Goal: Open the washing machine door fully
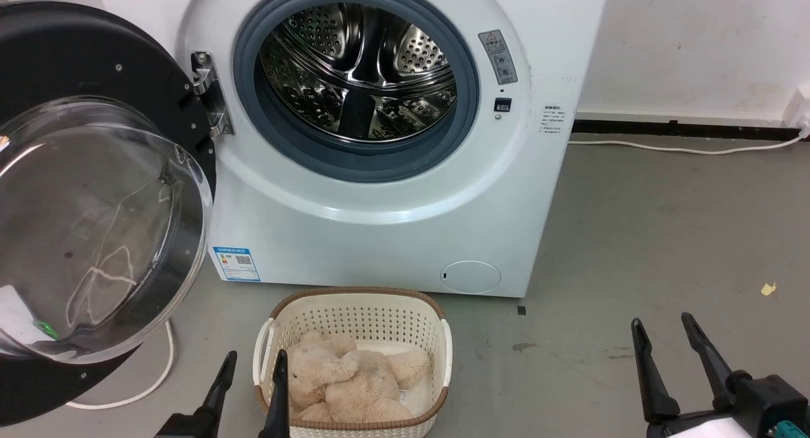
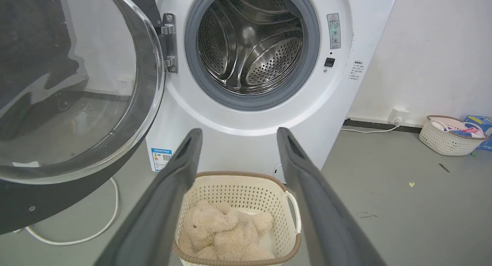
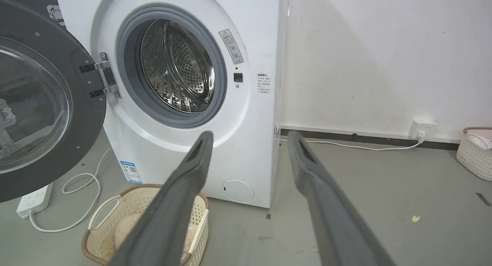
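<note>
The washing machine door is a big black disc with a clear glass bowl, swung wide out to the left on its metal hinge. It also fills the left of the left wrist view as the door and the door in the right wrist view. The steel drum stands exposed inside its grey rubber ring. My left gripper is open, low, right of the door and apart from it. My right gripper is open over bare floor at the lower right.
A cream laundry basket holding a beige plush toy stands on the floor before the machine, beside my left fingers. A white cable loops under the door. A power strip, a wall socket and another basket lie nearby.
</note>
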Controlling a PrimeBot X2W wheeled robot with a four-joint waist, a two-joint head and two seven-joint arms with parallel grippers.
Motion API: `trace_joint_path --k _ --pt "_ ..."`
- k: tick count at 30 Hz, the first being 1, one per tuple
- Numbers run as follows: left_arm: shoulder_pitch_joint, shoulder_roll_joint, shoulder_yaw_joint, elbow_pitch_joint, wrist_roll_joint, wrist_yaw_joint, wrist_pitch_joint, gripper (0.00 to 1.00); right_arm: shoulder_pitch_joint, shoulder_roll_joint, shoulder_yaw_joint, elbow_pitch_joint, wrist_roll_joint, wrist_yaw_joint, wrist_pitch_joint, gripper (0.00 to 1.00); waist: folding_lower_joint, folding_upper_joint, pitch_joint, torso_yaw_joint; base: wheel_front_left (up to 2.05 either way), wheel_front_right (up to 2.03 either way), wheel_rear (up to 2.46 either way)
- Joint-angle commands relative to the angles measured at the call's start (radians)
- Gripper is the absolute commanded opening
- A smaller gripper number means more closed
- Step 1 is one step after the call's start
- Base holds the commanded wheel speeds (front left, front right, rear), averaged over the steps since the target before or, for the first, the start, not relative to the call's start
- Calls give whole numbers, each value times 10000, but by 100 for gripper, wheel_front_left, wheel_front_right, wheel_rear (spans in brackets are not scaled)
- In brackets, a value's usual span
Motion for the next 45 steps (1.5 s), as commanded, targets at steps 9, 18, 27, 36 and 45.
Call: trace_joint_path --k 9,18,27,36,45 --pt "-12 27 -45 -50 57 14 11 0 -10 -2 13 88 63 0 10 0 0 -1 2 28 0 0 0" --pt "-103 -65 94 -42 254 -65 158 0 -73 -1 44 84 1 -1 132 0 0 -1 37 20 0 0 0" --pt "-206 -171 249 -33 476 -154 323 0 -143 -1 78 80 -69 -1 269 0 0 -1 76 9 0 0 0" --pt "-309 -277 403 -24 698 -242 488 0 -214 -1 113 76 -139 -2 406 0 0 -1 115 -1 0 0 0" --pt "-412 -383 557 -16 920 -331 653 0 -284 0 148 71 -209 -3 544 0 0 -1 154 -11 0 0 0"
